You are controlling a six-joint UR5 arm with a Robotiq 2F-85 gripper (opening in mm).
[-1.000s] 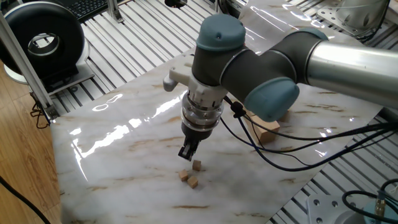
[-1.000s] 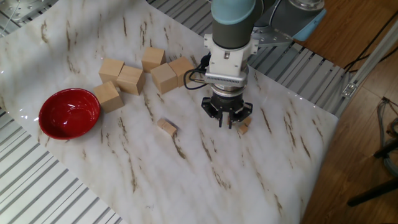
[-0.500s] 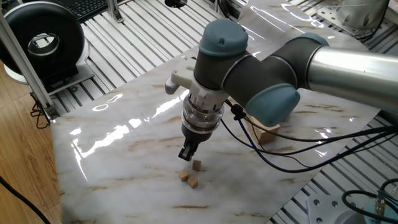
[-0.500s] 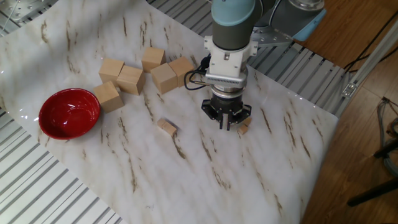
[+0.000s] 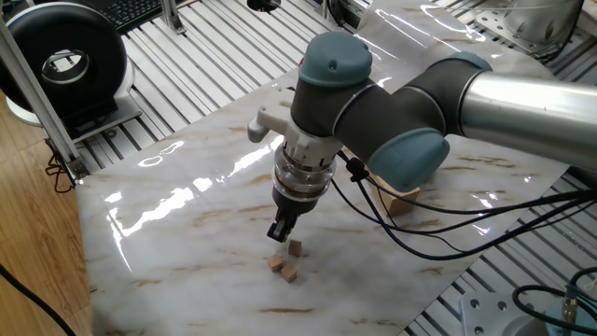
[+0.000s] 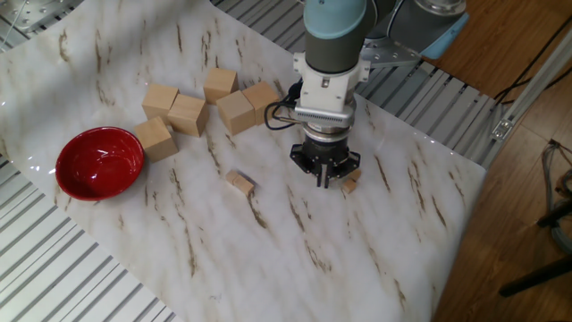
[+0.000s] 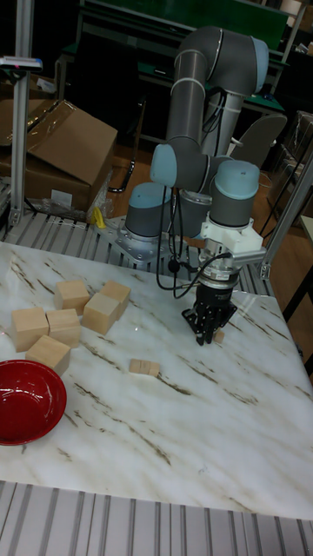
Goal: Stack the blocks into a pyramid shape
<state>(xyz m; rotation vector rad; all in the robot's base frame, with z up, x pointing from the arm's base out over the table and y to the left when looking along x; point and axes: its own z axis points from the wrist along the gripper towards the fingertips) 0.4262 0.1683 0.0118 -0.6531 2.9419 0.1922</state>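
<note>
The task is sitting at its start: three small cubes (image 5: 287, 260) are lying unstacked beside the claw (image 5: 281, 230), two more (image 6: 239, 183) apart, and I cannot tell the claw's state.

No text, label, brand, number or sign can be read in any of the three views. A pale sticker sits on the cardboard box (image 7: 65, 152) in the tall fixed view, but its print is too small to make out.
</note>
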